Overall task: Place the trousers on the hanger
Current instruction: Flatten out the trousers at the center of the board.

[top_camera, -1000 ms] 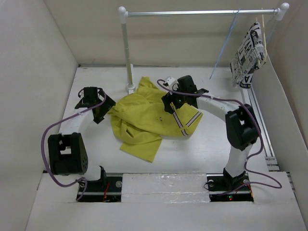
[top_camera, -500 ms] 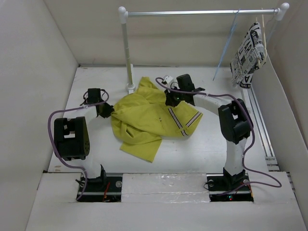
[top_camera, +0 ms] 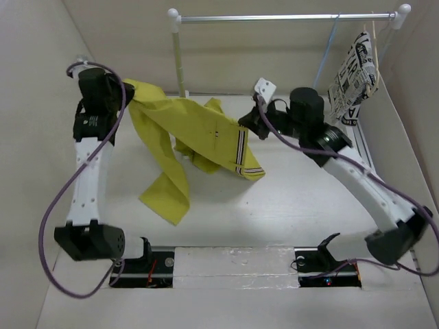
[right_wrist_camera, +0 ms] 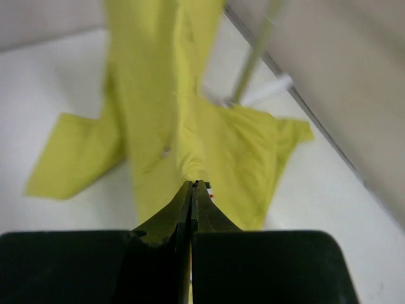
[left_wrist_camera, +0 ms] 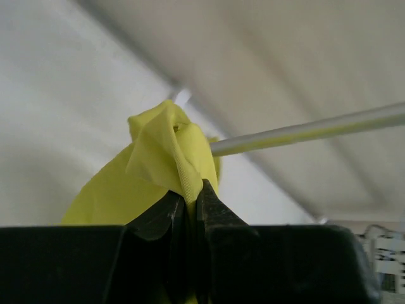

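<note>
two arms had raised the trousers point(top_camera: 199, 133) off the table point(top_camera: 309, 205) within the last second. left gripper point(left_wrist_camera: 190, 190) and right gripper point(right_wrist_camera: 193, 185) were each clamped on cloth. trousers hung stretched below the rail point(top_camera: 274, 18); hanger point(top_camera: 322, 58) on the rail's right part, untouched, draping likely next.

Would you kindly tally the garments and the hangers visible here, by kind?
Garments: 2 (yellow trousers, newspaper-print cloth)
Hangers: 2 (light-blue hanger, wooden hanger)
Total: 4
</note>
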